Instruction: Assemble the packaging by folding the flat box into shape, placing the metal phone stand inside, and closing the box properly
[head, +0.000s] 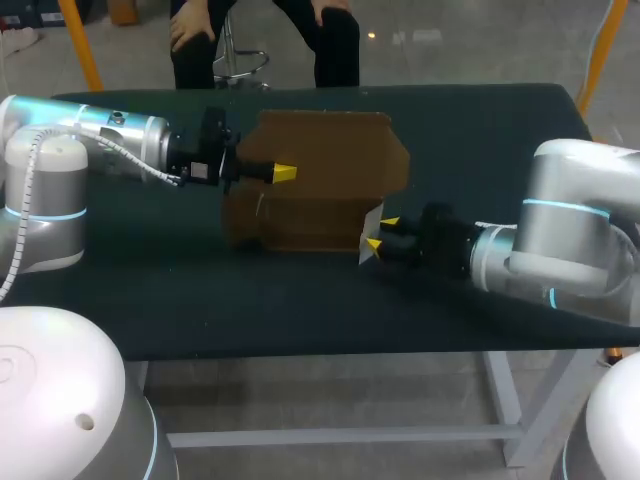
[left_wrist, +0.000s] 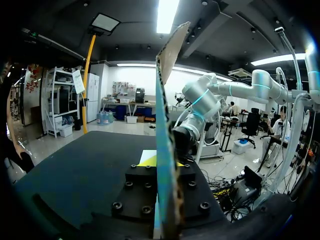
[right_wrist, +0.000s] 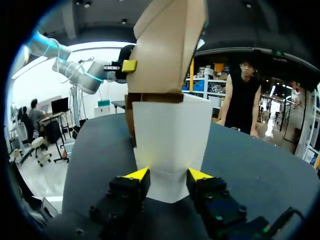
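**Brown box half raised, one gripper at each side**

The box stands near the middle of the table, a little toward 12 o'clock. It is brown cardboard and only partly shaped. A low front wall faces 6 o'clock, and behind it a tall panel with cut corners rises on the 12 o'clock side.

The left arm comes in from 9 o'clock. The left gripper is high on the 9 o'clock side of the box. From above only one yellow tip shows (the other is behind the cardboard). In the left wrist view a cardboard sheet runs edge-on between the two fingers, with one finger close against each face. So this gripper is closed on the box, with only the thickness of the sheet between its fingers.

The right arm comes in from 3 o'clock. The right gripper is low at the 4 o'clock corner of the box, near the table. Its fingers stand moderately apart. A white flap joins the brown end of the box, and its narrow end sits in the gap between the two yellow tips. The flap turns its broad face to the wrist camera, so the fingers are beside its two edges and do not pinch it.
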